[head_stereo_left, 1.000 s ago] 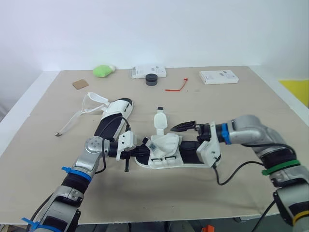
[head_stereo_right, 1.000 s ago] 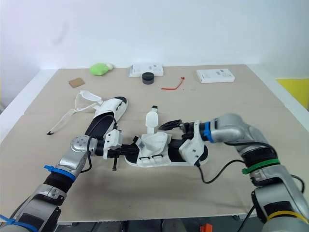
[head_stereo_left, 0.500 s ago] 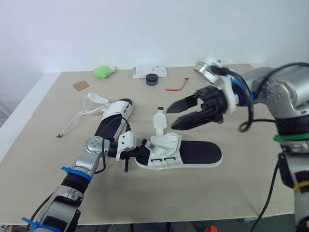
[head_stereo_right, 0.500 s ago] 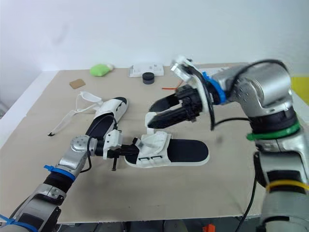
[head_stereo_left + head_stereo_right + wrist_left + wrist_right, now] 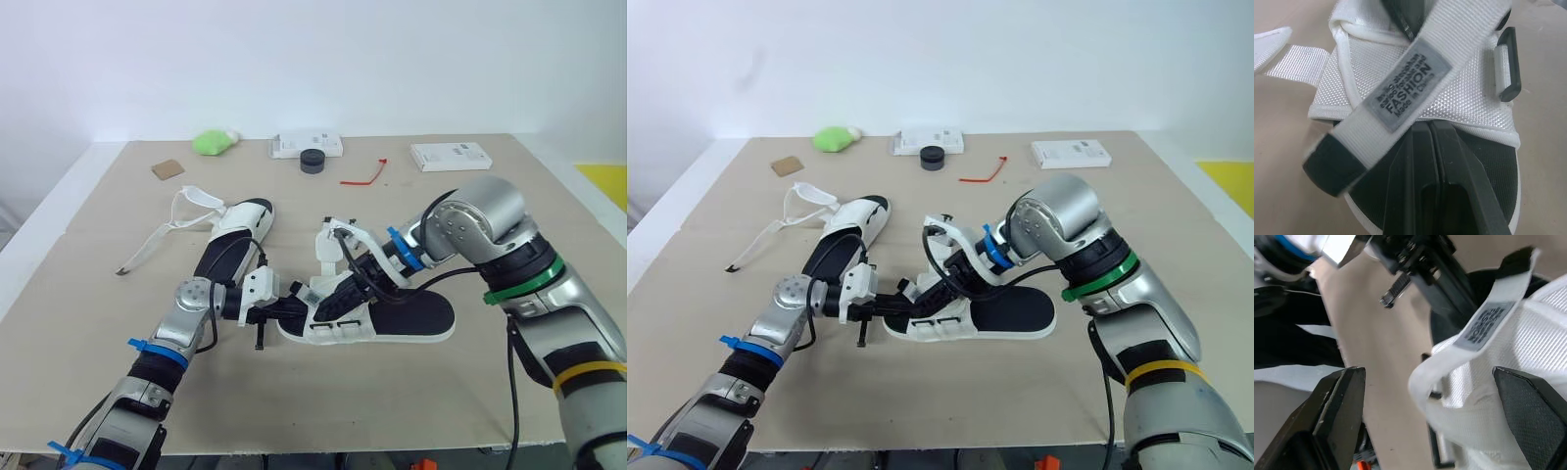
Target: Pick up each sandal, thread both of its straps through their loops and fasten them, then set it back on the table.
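Steadying the sandal [image 5: 423,316] mid-table near the front edge, left gripper [image 5: 283,307] looks pinched shut on its toe, so right gripper [image 5: 341,290], fingers spread wide astride the loose strap [image 5: 1410,93], should nip the strap tip and feed it squarely through its loop [image 5: 1509,73].

- The sandal strap [image 5: 1415,73] is woven white cloth, coarse-grained, and a smooth grey label is sewn on.
- The loop [image 5: 1508,68] is moulded in black plastic, faintly glossy.
- The surface [image 5: 392,397] is finished matt beige.
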Action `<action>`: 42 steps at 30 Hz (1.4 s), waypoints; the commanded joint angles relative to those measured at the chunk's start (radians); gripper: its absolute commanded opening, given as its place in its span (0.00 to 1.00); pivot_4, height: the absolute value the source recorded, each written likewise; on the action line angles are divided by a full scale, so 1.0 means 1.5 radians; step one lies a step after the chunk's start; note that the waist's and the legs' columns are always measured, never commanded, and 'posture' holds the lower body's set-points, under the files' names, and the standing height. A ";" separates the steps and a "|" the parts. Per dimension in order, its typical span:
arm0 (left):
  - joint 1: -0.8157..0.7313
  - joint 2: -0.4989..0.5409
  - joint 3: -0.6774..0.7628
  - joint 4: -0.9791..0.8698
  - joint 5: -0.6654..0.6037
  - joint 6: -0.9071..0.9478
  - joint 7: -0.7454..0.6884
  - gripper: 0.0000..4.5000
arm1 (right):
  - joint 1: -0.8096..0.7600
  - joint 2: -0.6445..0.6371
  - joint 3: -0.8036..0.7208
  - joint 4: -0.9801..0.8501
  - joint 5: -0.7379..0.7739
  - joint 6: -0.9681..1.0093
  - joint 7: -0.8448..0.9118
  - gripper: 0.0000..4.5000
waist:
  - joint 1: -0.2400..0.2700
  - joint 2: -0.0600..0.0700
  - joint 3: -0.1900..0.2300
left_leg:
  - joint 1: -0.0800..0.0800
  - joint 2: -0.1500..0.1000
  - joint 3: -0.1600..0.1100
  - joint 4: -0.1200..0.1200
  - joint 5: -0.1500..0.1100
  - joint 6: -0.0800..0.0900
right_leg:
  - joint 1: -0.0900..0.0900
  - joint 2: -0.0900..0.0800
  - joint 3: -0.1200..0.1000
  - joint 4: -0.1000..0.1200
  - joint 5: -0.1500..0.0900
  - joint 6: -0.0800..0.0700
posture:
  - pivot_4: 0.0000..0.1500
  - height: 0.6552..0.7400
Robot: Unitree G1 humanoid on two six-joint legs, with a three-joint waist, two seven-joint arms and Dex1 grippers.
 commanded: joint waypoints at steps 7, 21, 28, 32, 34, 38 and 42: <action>0.064 0.002 -0.074 0.093 0.081 0.038 0.011 0.00 | -0.066 0.025 0.031 0.053 -0.029 -0.034 0.059 0.99 | 0.001 0.000 0.000 | -0.001 -0.001 -0.001 0.001 0.000 0.000 | 0.001 -0.001 0.000 0.000 0.000 0.001 | 1.00 1.00; 0.074 -0.001 -0.072 0.085 0.078 0.041 0.024 0.00 | -0.088 0.048 0.107 0.157 -0.119 -0.137 0.131 0.99 | 0.001 0.000 0.000 | -0.001 -0.001 -0.002 0.001 0.000 0.000 | 0.001 -0.001 -0.001 0.000 0.000 0.001 | 1.00 1.00; 0.083 -0.001 -0.073 0.076 0.076 0.045 0.030 0.00 | -0.103 0.046 0.125 0.201 -0.161 -0.173 0.195 0.99 | 0.001 0.000 0.000 | -0.001 -0.002 -0.002 0.001 0.000 0.000 | 0.001 -0.001 -0.001 0.000 0.000 0.001 | 1.00 1.00; 0.084 -0.001 -0.072 0.076 0.077 0.044 0.033 0.00 | -0.081 0.057 0.134 0.179 -0.170 -0.168 0.205 0.99 | 0.001 0.000 0.000 | -0.001 -0.002 -0.003 0.001 0.000 0.000 | 0.001 -0.001 -0.001 0.000 0.000 0.002 | 1.00 1.00; 0.083 0.000 -0.072 0.076 0.076 0.045 0.034 0.00 | -0.075 0.061 0.135 0.179 -0.176 -0.169 0.209 0.99 | 0.001 0.000 0.000 | -0.001 -0.002 -0.002 0.001 0.000 0.000 | 0.001 -0.001 -0.001 0.000 0.000 0.002 | 1.00 1.00; 0.084 0.001 -0.071 0.074 0.076 0.046 0.034 0.00 | -0.066 0.067 0.138 0.174 -0.181 -0.168 0.217 0.99 | 0.001 0.000 0.000 | -0.001 -0.002 -0.003 0.001 0.000 0.000 | 0.001 -0.001 -0.001 0.000 0.000 0.002 | 1.00 1.00; 0.085 0.002 -0.071 0.075 0.076 0.045 0.034 0.00 | -0.061 0.071 0.137 0.168 -0.184 -0.164 0.223 0.99 | 0.001 0.000 0.000 | -0.001 -0.002 -0.003 0.001 0.000 0.000 | 0.001 -0.001 -0.001 0.000 0.000 0.002 | 1.00 1.00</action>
